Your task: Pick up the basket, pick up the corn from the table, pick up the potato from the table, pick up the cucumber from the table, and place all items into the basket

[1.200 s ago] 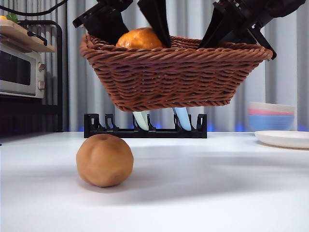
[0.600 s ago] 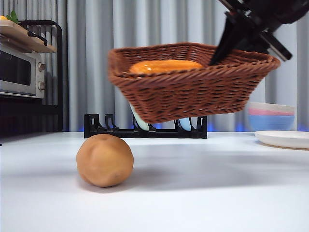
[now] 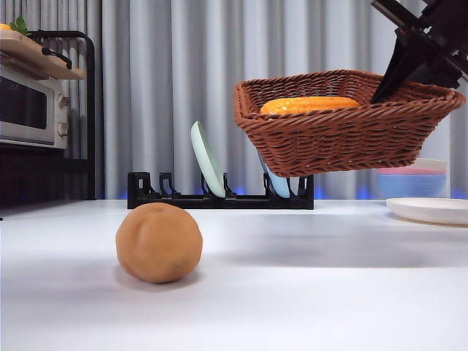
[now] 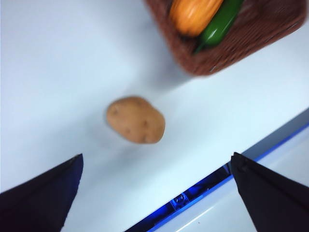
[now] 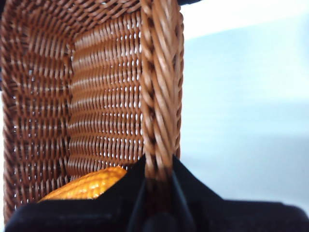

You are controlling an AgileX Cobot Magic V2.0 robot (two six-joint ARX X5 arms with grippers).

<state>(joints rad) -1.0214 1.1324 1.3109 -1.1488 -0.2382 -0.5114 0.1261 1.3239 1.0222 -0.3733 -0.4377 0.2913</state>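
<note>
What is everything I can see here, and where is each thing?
Reddish-brown woven wicker basket: one, held in the air at the right.
Bumpy orange-yellow toy corn cob: one, in the basket.
Glossy green cucumber: one, in the basket beside the corn.
Smooth tan potato: one, on the white table.
Black dish rack: one, holding pale plates, at the back.
Silver microwave: one, far left.
White plate: one, far right.
Right claw: black, clamped on the basket rim.
Left claw: black, open above the potato.

Basket [image 4: 231,34] cut off by the left wrist frame's edge, soft with blur; cucumber [image 4: 219,26] and corn [image 4: 193,14] partly cropped there; corn [image 3: 310,104] mostly hidden behind the braided rim from the front; right gripper [image 5: 157,193] blurred at the rim.
</note>
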